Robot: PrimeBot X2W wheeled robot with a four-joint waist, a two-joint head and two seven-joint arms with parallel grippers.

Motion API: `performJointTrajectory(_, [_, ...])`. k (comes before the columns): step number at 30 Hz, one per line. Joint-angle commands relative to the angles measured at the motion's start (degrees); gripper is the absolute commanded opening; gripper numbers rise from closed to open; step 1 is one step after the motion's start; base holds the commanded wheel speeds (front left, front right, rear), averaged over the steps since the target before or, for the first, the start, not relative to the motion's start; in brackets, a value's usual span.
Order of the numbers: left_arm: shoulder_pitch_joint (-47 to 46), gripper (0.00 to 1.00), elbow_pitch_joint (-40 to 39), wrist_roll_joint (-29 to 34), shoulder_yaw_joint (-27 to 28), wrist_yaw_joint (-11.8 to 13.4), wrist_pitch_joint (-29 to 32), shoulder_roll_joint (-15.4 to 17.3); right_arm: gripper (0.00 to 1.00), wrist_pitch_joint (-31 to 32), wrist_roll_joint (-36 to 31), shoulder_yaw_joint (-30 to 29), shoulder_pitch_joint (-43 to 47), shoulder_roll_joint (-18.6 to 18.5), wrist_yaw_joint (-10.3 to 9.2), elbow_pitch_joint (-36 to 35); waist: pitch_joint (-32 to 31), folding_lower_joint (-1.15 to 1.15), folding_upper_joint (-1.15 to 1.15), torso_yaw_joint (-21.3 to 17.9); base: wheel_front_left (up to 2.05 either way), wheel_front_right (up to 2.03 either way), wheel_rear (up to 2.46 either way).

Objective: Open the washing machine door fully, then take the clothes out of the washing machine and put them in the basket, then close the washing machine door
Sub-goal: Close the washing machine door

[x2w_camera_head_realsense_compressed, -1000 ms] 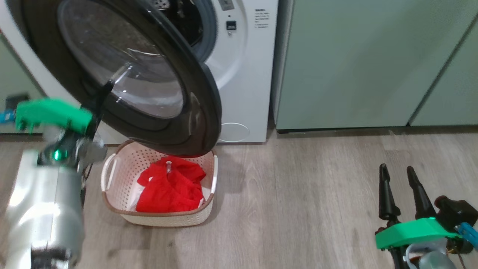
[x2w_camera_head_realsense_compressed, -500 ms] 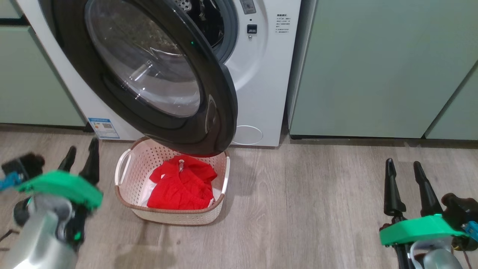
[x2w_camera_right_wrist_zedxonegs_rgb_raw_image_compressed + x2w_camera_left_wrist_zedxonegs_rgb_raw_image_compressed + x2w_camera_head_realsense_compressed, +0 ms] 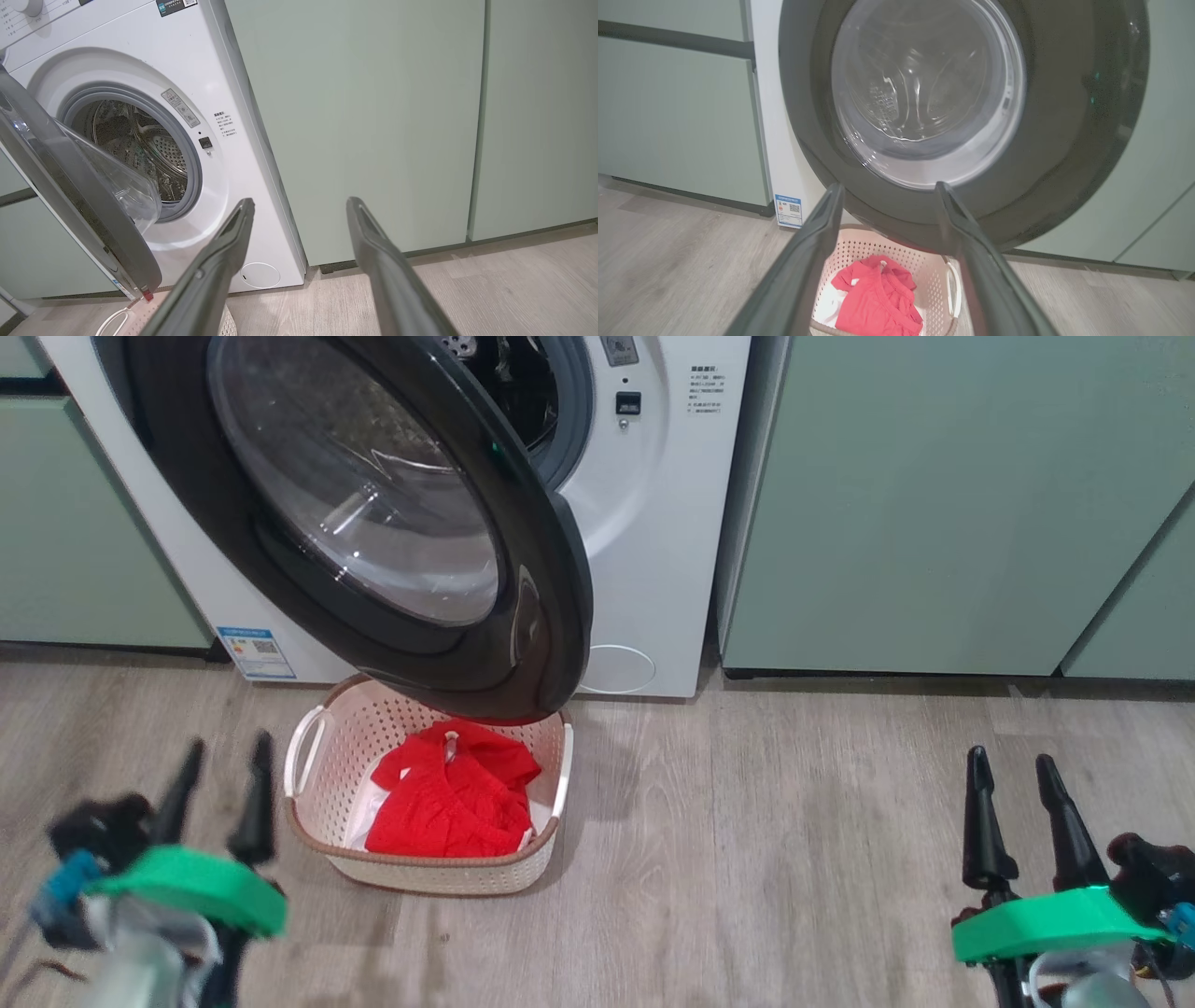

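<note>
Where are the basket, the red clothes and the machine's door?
the basket (image 3: 439, 877): head view, front wall.
the clothes (image 3: 448, 807): head view, middle of the red heap.
the washing machine door (image 3: 364, 513): head view, clear window.

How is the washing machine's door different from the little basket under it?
The washing machine door is round, with a black rim and see-through window; the basket is a cream rounded rectangle full of little holes. The door hangs open; the basket sits on the floor. The basket holds the red clothes; the door holds nothing. Both have a darker rim.
</note>
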Motion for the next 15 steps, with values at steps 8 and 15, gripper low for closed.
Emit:
performJointTrajectory(8, [2.6,1.00,-4.0,6.9,4.9,-0.3,-0.5,-2.6,1.00,-0.4,0.4,2.0,-0.6,-0.3,0.37,-1.0,0.3,0.00,0.00,-0.3,0.00,0.00,0.00])
performJointTrajectory(15, [2.9,1.00,-3.6,9.0,6.1,-0.3,-0.5,-3.0,1.00,-0.4,0.6,2.1,-0.4,-0.3,0.37,-0.7,0.2,0.00,0.00,-0.5,0.00,0.00,0.00])
